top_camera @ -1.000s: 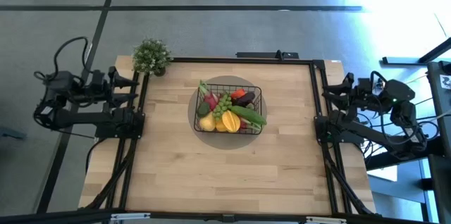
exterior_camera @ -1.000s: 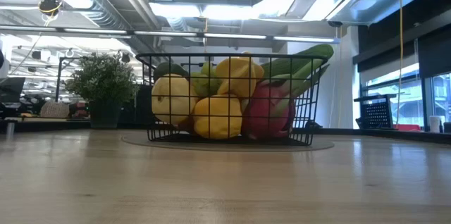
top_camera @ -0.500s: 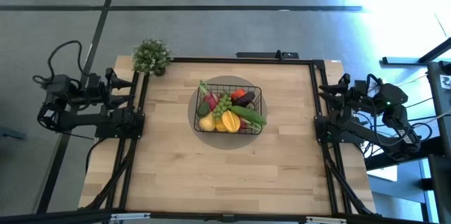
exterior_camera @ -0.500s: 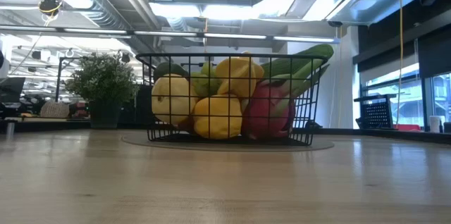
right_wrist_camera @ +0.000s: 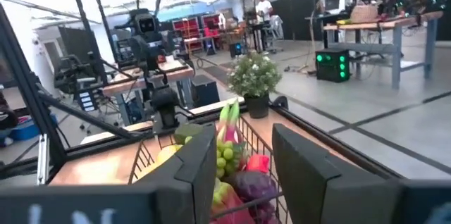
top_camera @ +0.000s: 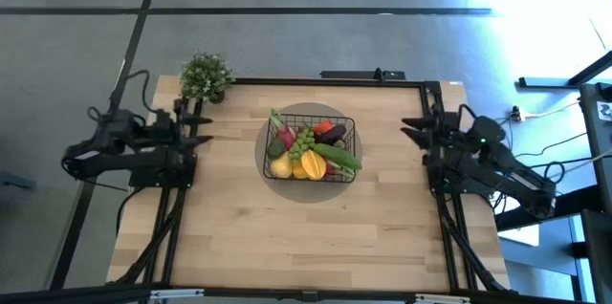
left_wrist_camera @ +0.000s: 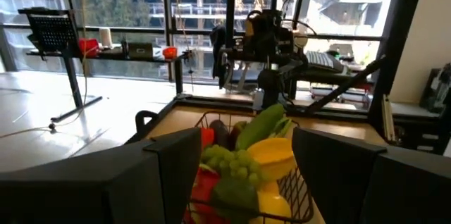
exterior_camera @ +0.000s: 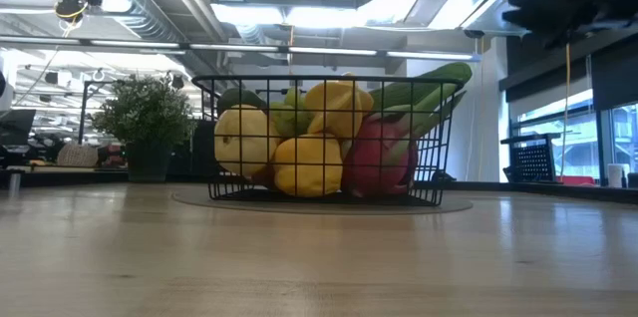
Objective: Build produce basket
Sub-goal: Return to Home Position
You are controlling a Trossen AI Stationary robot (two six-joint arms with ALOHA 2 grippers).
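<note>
1. The basket (top_camera: 311, 151) sits on the table (top_camera: 287, 237), slightly toward 12 o'clock from its middle, well apart from both arms.
2. It is piled with the produce (top_camera: 308, 149) — a green cucumber (top_camera: 339, 158) lies along the 4 o'clock side, green grapes (top_camera: 302, 141) are in the middle, a lemon (top_camera: 280, 167) sits at 7 o'clock and a dark eggplant (top_camera: 335, 134) at 1 o'clock. In the low view a pink dragon fruit (exterior_camera: 384, 158) presses against the near wire wall.
3. No fruit shows loose on the tabletop, so the filling looks done. By my reading only parking the arms is left.
4. The potted plant (top_camera: 205, 76) stands at the table's 10 o'clock corner, outside the basket.
5. The left gripper (top_camera: 196, 122) hangs at the table's 9 o'clock edge and points toward the basket. Its fingers (left_wrist_camera: 173, 160) are spread with nothing between them.
6. The right gripper (top_camera: 413, 130) mirrors it at the 3 o'clock edge — its fingers (right_wrist_camera: 303, 160) are likewise parted and empty, framing the basket ahead.
7. Both arms are still raised well above the table, moving down and inward.
</note>
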